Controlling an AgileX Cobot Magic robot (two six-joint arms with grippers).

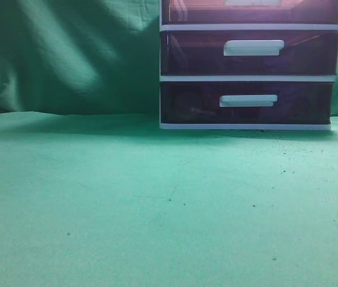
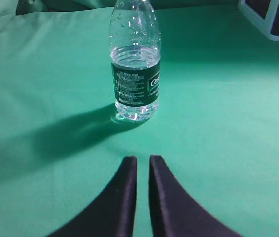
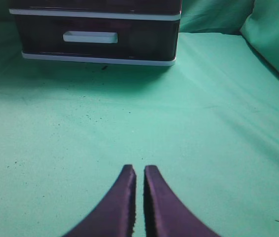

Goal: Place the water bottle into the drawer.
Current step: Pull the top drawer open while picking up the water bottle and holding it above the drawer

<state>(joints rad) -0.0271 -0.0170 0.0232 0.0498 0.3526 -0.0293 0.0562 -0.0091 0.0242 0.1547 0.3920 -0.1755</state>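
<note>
- Left end effector [image 2: 142, 160], low centre of the left wrist frame: fingers nearly together, a thin slit between them, holding nothing.
- Right end effector [image 3: 139, 170], low centre of its frame: likewise almost closed and empty.
- Water bottle [image 2: 134, 74] stands upright on the green worktop [image 2: 228, 128], upper centre, beyond the left fingertips.
- Drawer [image 1: 249, 11] sits at the top edge of the exterior frame, closed, above two darker ones.

The left gripper [image 2: 142, 160] has two dark, near-black fingers, broad at the base and curving to narrow tips. The right gripper [image 3: 139, 169] matches, with a faint ridged texture along its inner edges.
</note>
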